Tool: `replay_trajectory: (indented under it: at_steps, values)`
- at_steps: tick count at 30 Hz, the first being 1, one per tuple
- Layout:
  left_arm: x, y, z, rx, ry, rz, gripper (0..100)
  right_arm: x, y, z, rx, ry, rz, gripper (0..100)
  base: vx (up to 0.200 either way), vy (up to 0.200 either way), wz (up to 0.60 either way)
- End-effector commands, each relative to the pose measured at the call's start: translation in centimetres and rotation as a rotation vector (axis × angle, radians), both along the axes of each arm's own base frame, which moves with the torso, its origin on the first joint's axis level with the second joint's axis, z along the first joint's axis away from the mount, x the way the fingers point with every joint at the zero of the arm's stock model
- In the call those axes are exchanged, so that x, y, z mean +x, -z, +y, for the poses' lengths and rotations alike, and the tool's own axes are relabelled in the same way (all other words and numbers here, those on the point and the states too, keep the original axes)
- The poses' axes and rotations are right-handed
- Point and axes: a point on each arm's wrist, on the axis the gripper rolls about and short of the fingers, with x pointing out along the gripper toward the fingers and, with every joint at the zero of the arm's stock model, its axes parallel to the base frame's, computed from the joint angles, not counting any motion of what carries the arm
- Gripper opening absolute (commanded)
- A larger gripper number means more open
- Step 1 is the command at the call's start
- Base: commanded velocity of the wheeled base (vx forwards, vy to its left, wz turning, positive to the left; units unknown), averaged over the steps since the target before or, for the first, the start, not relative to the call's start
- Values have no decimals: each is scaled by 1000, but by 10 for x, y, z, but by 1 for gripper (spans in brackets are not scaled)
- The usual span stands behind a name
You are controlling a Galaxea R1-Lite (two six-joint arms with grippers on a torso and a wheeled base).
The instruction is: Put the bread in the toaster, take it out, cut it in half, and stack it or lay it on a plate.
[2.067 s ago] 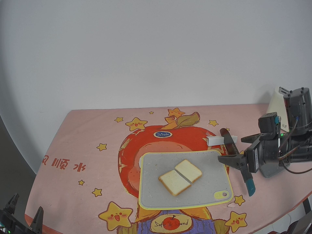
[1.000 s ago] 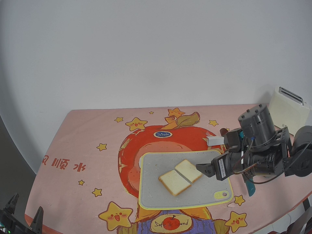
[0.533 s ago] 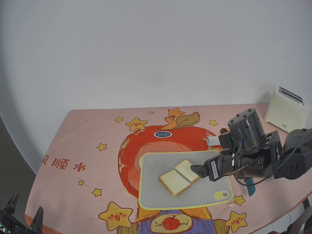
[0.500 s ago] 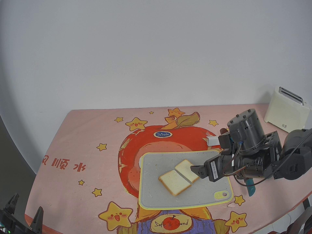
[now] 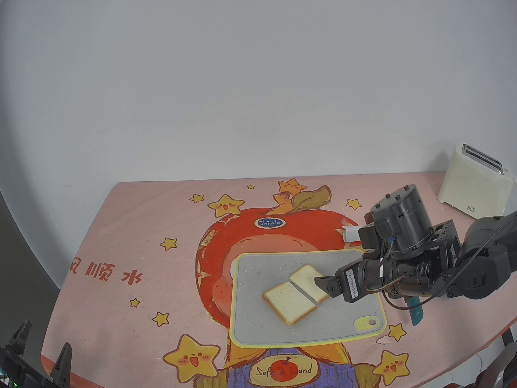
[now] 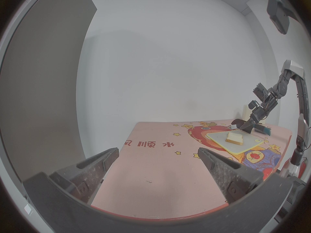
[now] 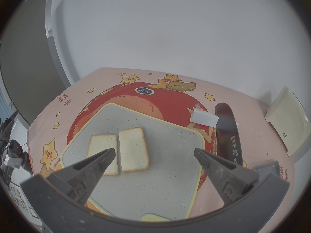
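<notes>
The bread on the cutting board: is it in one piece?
No, the bread lies as two halves side by side on the cutting board.

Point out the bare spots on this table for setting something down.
Widest: left side of the table, from its edge to the board. Also the strip between board and far edge. Crowded on the right: the right gripper by the bread, knife, toaster.

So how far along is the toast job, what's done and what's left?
Done: the bread lies cut into two halves side by side on the cutting board, and the knife lies beside the board. In hand: the right gripper is open and empty, its fingers low at the nearer half's edge. Left: grasping the halves and stacking or laying them on a plate.
</notes>
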Motion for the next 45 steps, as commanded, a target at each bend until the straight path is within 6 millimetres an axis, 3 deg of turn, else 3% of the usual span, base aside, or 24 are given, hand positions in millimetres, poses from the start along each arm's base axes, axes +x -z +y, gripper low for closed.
replay_trajectory:
  at_steps: [1, 45]
  values:
    - [1, 5, 0, 1, 0, 19, 100, 2, 3, 0, -8, 4, 8, 100, 0, 0, 0]
    - [1, 5, 0, 1, 0, 20, 100, 18, 18, -3, -15, 45, 11, 100, 0, 0, 0]
